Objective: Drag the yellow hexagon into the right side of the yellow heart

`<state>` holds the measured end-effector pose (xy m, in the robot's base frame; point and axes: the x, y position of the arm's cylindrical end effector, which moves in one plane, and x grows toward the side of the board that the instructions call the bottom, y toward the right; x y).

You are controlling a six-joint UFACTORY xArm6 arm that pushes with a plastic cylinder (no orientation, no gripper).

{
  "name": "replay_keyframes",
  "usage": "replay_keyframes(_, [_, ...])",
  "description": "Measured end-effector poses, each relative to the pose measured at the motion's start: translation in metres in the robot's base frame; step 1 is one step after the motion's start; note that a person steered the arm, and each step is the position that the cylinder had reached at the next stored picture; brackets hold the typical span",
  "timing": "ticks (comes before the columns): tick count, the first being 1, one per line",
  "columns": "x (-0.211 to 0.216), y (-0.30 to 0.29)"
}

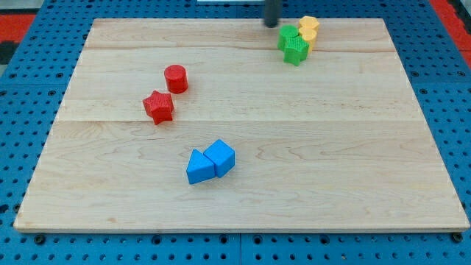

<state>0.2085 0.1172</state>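
Two yellow blocks sit touching at the view's top right. The upper one (pixel 309 23) looks like the hexagon. The lower one (pixel 311 37), partly hidden behind the green blocks, looks like the heart, though its shape is hard to make out. My tip (pixel 271 24) is at the view's top, to the left of this cluster. It stands a short way from the nearer green block and touches nothing. The rod is blurred.
A green block (pixel 288 35) and a green star (pixel 296 51) press against the left of the yellow blocks. A red cylinder (pixel 176 78) and a red star (pixel 158 107) lie left of centre. A blue triangle (pixel 199 168) and a blue cube (pixel 221 156) touch at lower centre on the wooden board (pixel 353 162).
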Motion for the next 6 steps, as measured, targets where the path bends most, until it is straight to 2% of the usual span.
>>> replay_keyframes(1, [0.036,0.057])
replay_keyframes(2, [0.054,0.040])
replay_keyframes(3, [0.050,0.057])
replay_keyframes(4, [0.093,0.076])
replay_keyframes(5, [0.069,0.149])
replay_keyframes(6, [0.023,0.161])
